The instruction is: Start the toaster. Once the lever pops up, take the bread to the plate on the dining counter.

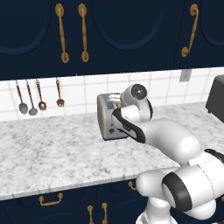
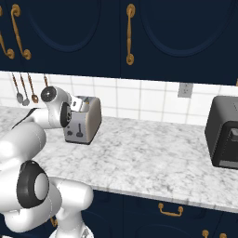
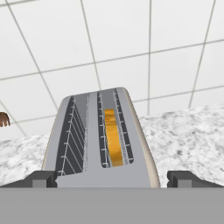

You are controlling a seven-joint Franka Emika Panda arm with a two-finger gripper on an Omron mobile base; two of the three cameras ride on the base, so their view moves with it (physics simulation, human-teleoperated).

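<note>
The grey-silver toaster stands on the marbled counter near the tiled wall. From above, the toaster shows two slots, and the bread sits sunk in the right-hand one, golden-orange. My gripper hovers over the toaster's near end, open, with one dark fingertip on each side of the body and nothing held. In both base views the white arm reaches to the toaster and covers part of it. The plate and the dining counter are out of view.
A black appliance stands at the right end of the marbled counter. Utensils hang on the tiled wall to the left. Dark navy cabinets with gold handles hang overhead. A wall outlet sits right of the toaster.
</note>
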